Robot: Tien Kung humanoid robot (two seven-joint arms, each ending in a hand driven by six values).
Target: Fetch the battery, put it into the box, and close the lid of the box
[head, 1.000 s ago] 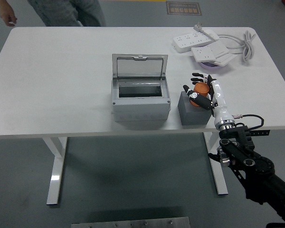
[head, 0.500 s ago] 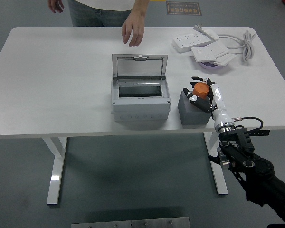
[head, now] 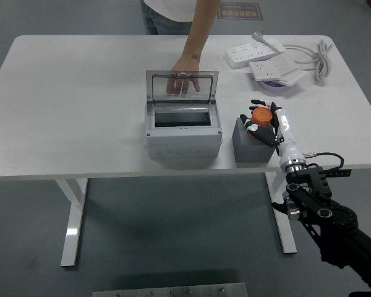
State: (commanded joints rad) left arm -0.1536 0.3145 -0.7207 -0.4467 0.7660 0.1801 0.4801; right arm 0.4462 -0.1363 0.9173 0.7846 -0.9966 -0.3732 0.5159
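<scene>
Person's hand [head: 183,75] has reached the box's lid [head: 182,86] since before.

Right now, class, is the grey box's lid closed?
No, the lid stands upright behind the open grey box, with a person's hand behind the lid.

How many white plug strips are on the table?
2. One power strip lies at the far right; another power strip sits beside it, nearer, atop a purple thing. More may hide.

White table [head: 74,105] with open box [head: 183,127], grey block [head: 250,145], power strips [head: 263,54].
</scene>
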